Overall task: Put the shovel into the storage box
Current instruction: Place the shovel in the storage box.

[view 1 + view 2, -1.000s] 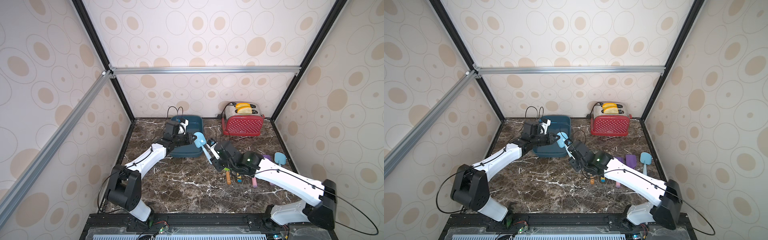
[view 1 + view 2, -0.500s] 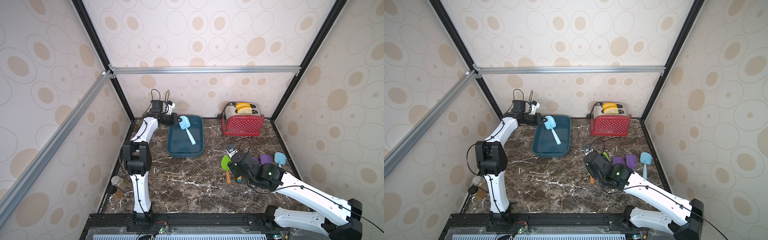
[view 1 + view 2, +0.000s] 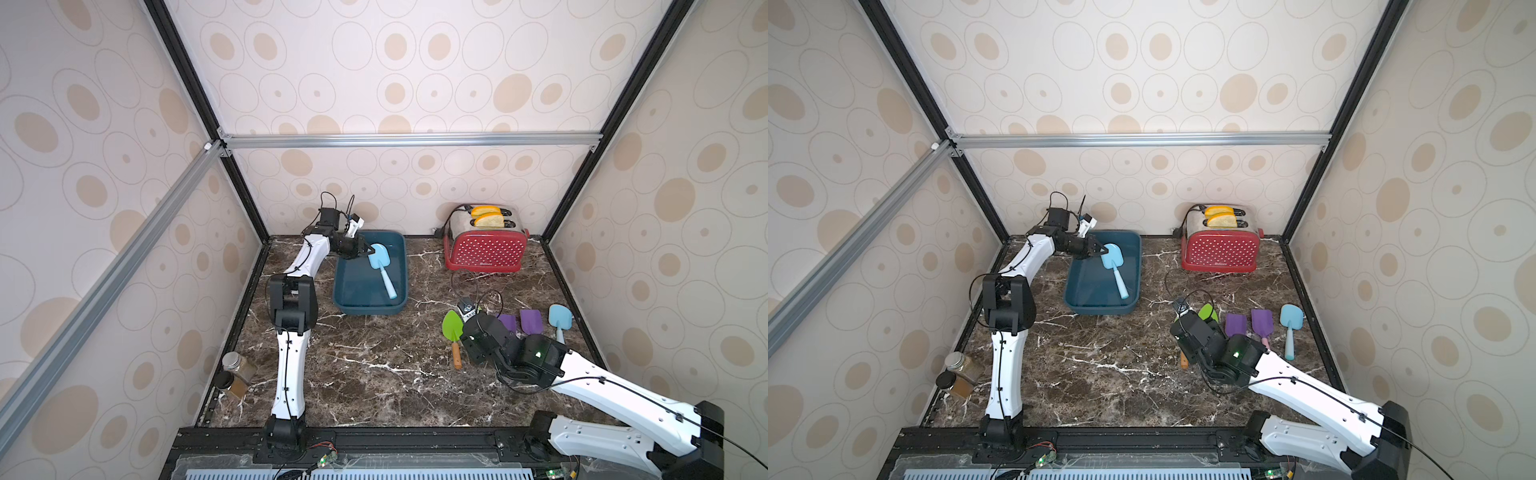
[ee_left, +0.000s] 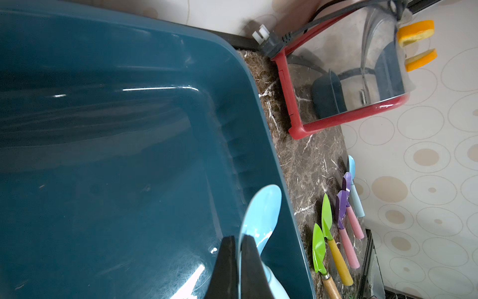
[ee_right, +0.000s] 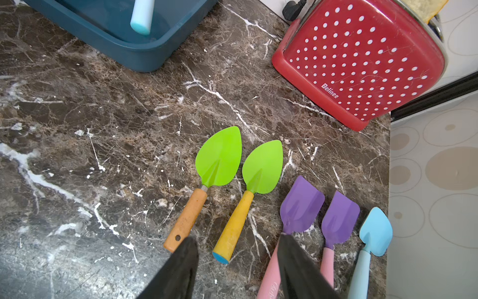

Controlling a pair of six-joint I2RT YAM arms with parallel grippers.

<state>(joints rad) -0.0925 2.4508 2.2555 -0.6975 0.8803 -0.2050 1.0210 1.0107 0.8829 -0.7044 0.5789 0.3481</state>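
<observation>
Blue plastic shovel (image 3: 381, 266) hung slanted in the storage box (image 3: 353, 291), its blade pinched by the closed left gripper (image 4: 239, 239) (whether the handle end touched the floor, I could not tell). Since a second earlier the right gripper (image 5: 237, 239) had left the box and hovered half-spread, empty, over a green shovel (image 5: 262, 168). Probably only the release remained.

Light blue shovel (image 3: 386, 280) (image 3: 560, 318), quantity two; green shovel (image 5: 219, 158) (image 5: 263, 168), quantity two; purple shovel (image 5: 301, 204) (image 5: 340, 217), quantity two; six shovels in total; storage box (image 3: 368, 309), quantity one; red dotted toaster (image 3: 484, 253), quantity one; toast slice (image 3: 483, 210) (image 3: 490, 219), quantity two; glass jar (image 3: 236, 366) (image 3: 229, 384), quantity two; robot arm (image 3: 286, 353) (image 3: 615, 395), quantity two.
</observation>
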